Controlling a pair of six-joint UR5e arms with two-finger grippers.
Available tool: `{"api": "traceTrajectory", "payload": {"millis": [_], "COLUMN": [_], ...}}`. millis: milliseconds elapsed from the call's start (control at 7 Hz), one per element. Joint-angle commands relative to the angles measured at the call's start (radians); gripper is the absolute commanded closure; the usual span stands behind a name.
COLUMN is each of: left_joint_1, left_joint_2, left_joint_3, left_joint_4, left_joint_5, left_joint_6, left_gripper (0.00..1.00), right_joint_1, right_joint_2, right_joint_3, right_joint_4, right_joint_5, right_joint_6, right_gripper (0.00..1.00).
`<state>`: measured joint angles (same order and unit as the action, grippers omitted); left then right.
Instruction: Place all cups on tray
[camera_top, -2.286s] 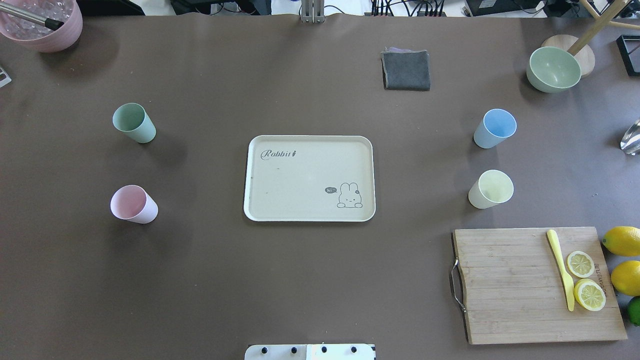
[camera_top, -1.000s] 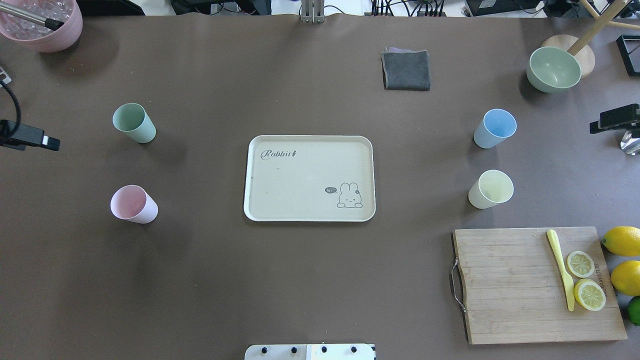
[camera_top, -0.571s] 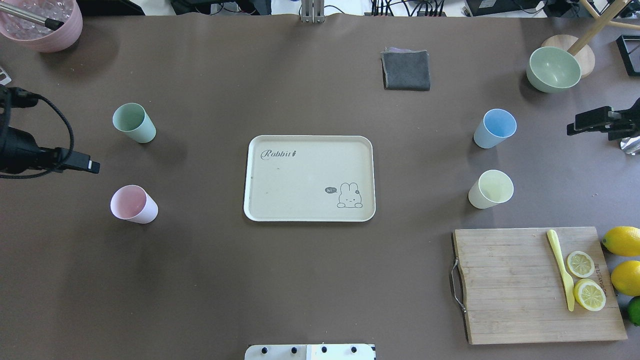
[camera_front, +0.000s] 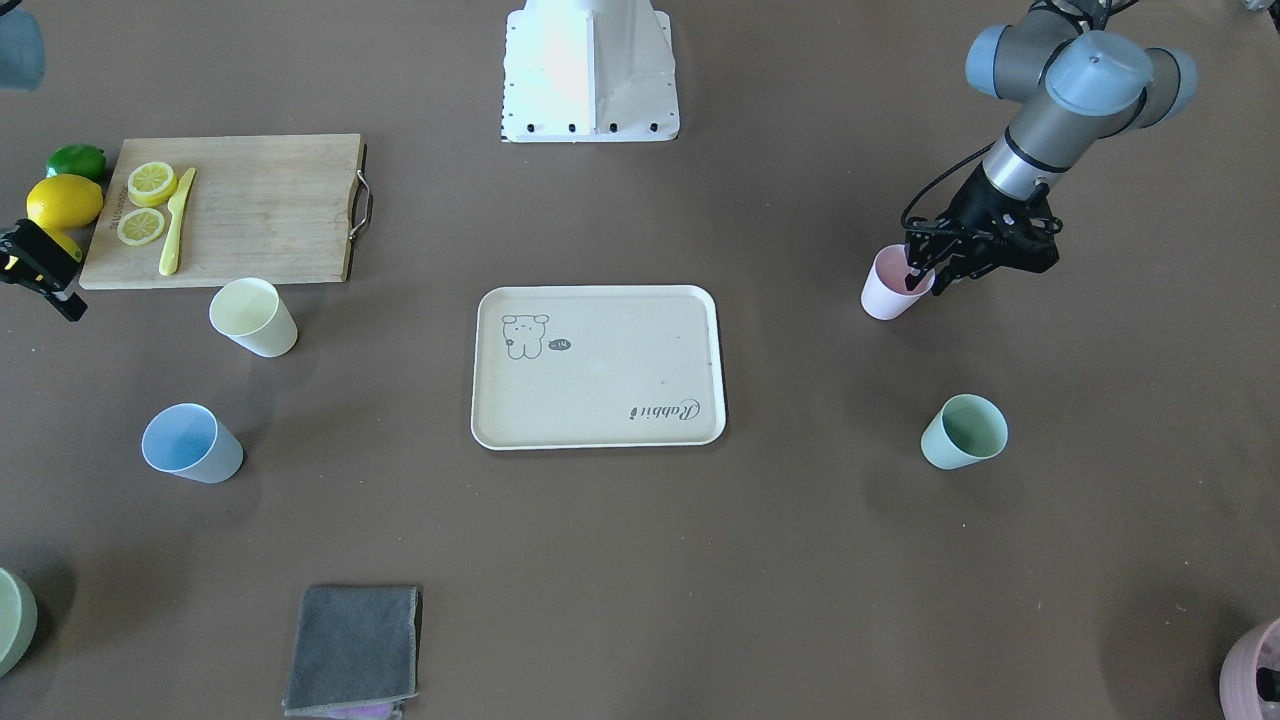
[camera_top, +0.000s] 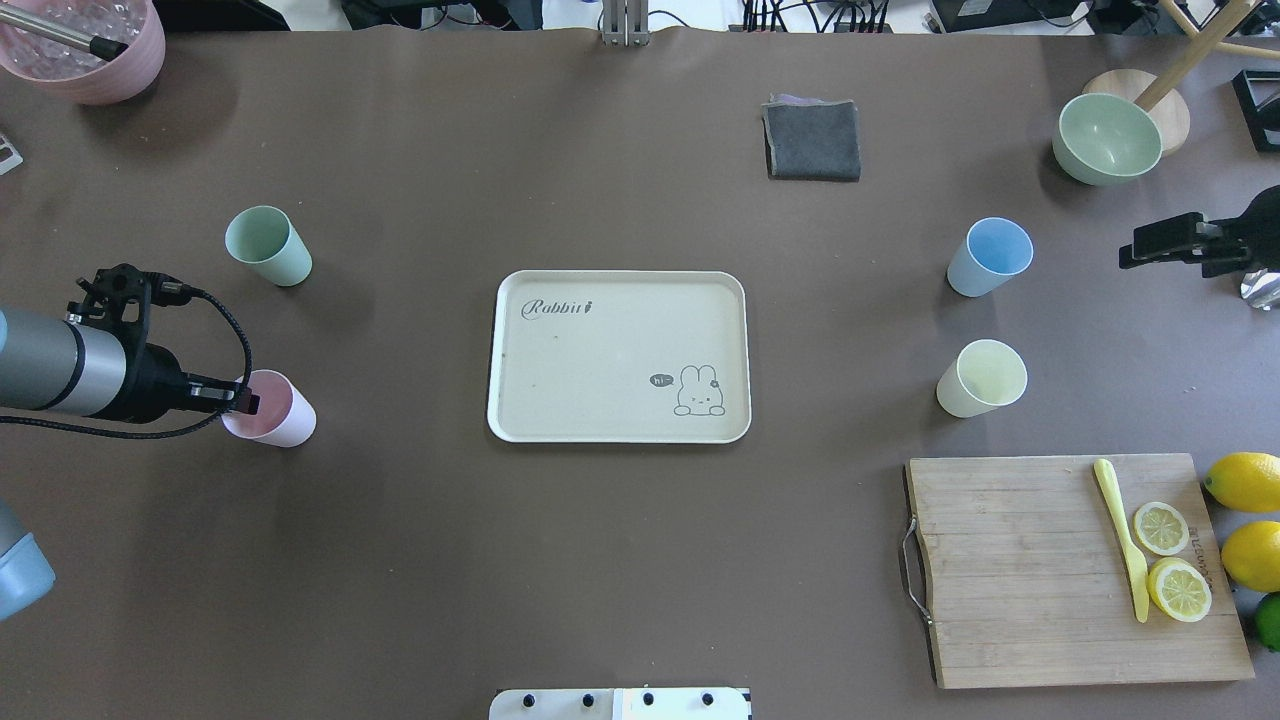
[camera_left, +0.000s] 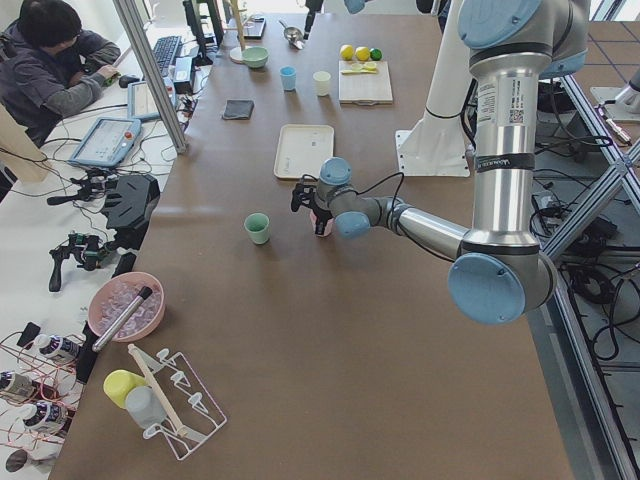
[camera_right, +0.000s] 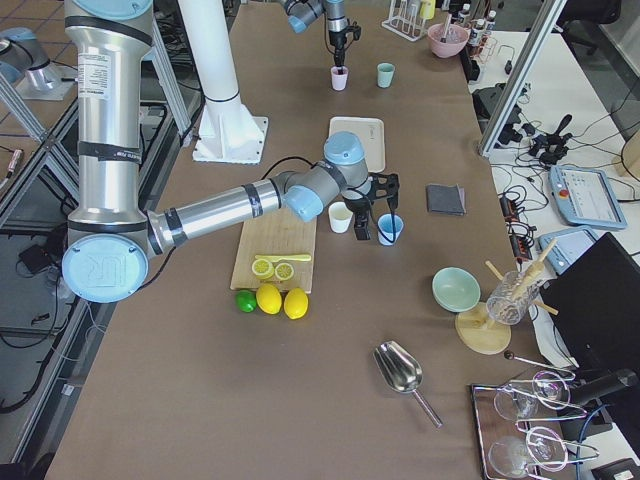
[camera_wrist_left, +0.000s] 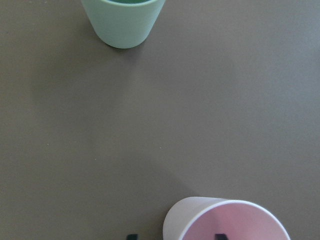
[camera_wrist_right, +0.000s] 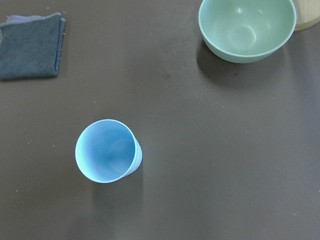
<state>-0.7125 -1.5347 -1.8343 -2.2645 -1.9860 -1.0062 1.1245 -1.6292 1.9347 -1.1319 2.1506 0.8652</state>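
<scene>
The cream tray (camera_top: 600, 370) with the rabbit drawing lies at the table's middle with nothing on it; it also shows in the front view (camera_front: 600, 350). A pink cup (camera_top: 282, 418) and a green cup (camera_top: 268, 245) stand on its left. A blue cup (camera_top: 990, 257) and a pale yellow cup (camera_top: 982, 378) stand on its right. My left gripper (camera_top: 245, 402) is open at the pink cup (camera_wrist_left: 235, 222), one finger inside the rim and one outside. My right gripper (camera_top: 1128, 255) is open and empty, right of the blue cup (camera_wrist_right: 107, 150) and apart from it.
A wooden cutting board (camera_top: 1020, 570) with lemon slices and a yellow knife lies at the front right, whole lemons beside it. A grey cloth (camera_top: 812, 140), a green bowl (camera_top: 1107, 138) and a pink bowl (camera_top: 85, 50) sit along the far side.
Both arms came into view from the sides. The left gripper swung down to the pink cup's rim. The right gripper edged in toward the blue cup. No cup has moved.
</scene>
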Motion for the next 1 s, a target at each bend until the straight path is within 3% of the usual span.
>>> {"api": "traceTrajectory", "payload": {"millis": [0, 286, 571, 857], "left_joint_1": [0.002, 0.001, 0.037, 0.149], "left_joint_2": [-0.025, -0.187, -0.443, -0.542], "left_joint_3": [-0.022, -0.025, -0.011, 0.041], "left_joint_4": [0.005, 0.156, 0.407, 0.434], "left_joint_5": [-0.005, -0.007, 0.004, 0.109], "left_joint_6": [-0.005, -0.011, -0.174, -0.252], "left_gripper": [1.00, 1.00, 1.00, 1.00], "right_joint_1": [0.000, 0.000, 0.000, -0.002], "right_joint_2": [-0.001, -0.001, 0.024, 0.098], "right_joint_3": [-0.002, -0.009, -0.045, -0.124], "right_joint_4": [0.001, 0.001, -0.005, -0.011], "right_joint_5": [-0.003, -0.006, -0.020, -0.020], "right_joint_6": [-0.002, -0.005, -0.014, -0.015], "right_gripper": [0.00, 0.00, 0.00, 0.00]}}
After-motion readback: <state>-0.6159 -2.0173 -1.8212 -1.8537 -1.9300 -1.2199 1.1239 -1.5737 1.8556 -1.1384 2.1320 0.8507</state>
